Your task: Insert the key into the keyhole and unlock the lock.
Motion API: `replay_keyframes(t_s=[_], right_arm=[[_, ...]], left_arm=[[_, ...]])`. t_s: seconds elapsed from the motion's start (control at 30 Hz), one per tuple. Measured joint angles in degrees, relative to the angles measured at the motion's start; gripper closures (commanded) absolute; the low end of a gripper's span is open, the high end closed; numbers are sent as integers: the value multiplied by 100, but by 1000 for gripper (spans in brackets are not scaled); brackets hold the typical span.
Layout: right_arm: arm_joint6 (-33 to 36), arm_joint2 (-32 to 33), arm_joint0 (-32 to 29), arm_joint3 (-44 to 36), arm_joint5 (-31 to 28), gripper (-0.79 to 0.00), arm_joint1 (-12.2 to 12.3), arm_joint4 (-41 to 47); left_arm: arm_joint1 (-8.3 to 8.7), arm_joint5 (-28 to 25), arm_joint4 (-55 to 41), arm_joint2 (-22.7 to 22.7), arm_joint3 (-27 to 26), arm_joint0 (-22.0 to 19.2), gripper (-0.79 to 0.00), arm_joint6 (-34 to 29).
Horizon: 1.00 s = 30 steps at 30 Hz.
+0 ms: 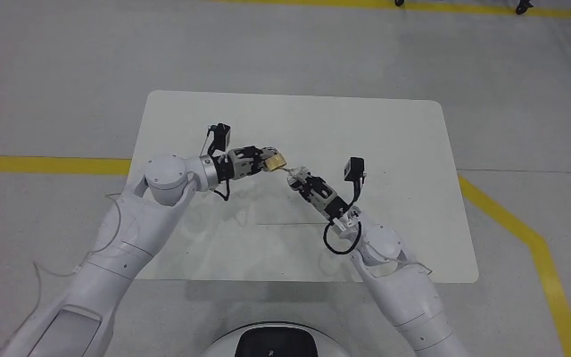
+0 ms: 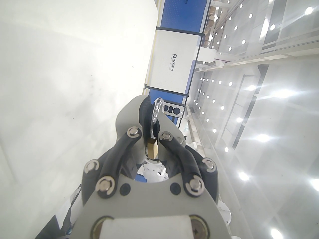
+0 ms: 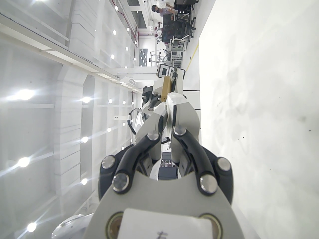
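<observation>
A brass padlock (image 1: pixel 276 161) is held above the middle of the white table (image 1: pixel 401 134) by my left gripper (image 1: pixel 263 161), which is shut on it. In the left wrist view its silver shackle (image 2: pixel 157 106) pokes out at the fingertips and its brass body (image 2: pixel 152 149) sits between the fingers. My right gripper (image 1: pixel 294 179) is just right of the lock, pointing at it, and is shut on the key, which is mostly hidden between the fingers. In the right wrist view the padlock (image 3: pixel 165 88) is directly beyond my shut right gripper (image 3: pixel 170 100), almost touching it.
Nothing lies on the table's surface around the arms. Its far edge (image 1: pixel 294 95) and right edge (image 1: pixel 455 178) border grey floor marked with a yellow tape line (image 1: pixel 62 165).
</observation>
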Motion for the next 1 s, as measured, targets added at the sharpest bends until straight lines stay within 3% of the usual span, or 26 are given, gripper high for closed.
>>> replay_keyframes(t_s=[0.37, 0.63, 1.0], right_arm=[[87, 52, -36, -54, -118, 0, -24, -11], [719, 478, -338, -240, -750, 0, 29, 740], [636, 500, -329, -288, -737, 0, 25, 621]], left_arm=[[-4, -116, -185, -158, -49, 84, 0, 70], [-4, -113, -173, -154, -48, 84, 0, 66], [-40, -18, -548, -211, -233, 168, 0, 69]])
